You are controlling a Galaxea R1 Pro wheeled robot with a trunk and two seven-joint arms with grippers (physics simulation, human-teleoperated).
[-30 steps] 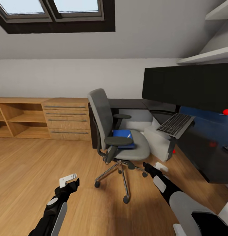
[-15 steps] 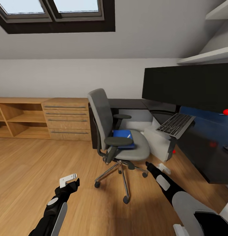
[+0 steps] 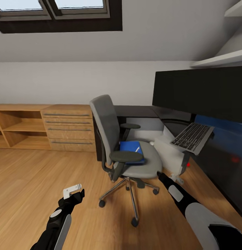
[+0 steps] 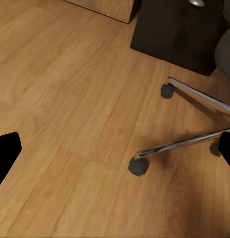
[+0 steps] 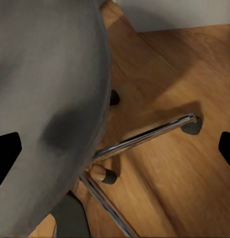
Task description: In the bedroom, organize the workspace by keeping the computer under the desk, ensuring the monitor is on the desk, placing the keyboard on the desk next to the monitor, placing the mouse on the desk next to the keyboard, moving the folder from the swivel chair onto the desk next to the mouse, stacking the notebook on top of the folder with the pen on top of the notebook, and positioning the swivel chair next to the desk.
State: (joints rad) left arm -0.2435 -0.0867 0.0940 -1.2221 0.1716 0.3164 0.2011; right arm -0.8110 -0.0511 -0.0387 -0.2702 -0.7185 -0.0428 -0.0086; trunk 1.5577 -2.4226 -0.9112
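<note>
One swivel chair stands on the wood floor in front of the desk, its grey back turned toward the wooden shelf unit along the wall. On its seat lies one blue folder, partly behind the near black armrest, with a thin pen-like thing on it that is too small to make out. One keyboard sits tilted at the desk's edge, overhanging it, below the single wide black monitor. One light grey computer stands on the floor beside the chair, at the desk's foot. The shelf unit has four drawers and open compartments. The left gripper hangs low over the bare floor, its fingers spread wide with nothing between them; its wrist camera looks at two chrome legs and casters of the chair. The right gripper is close beside the seat's edge, likewise open and empty.
</note>
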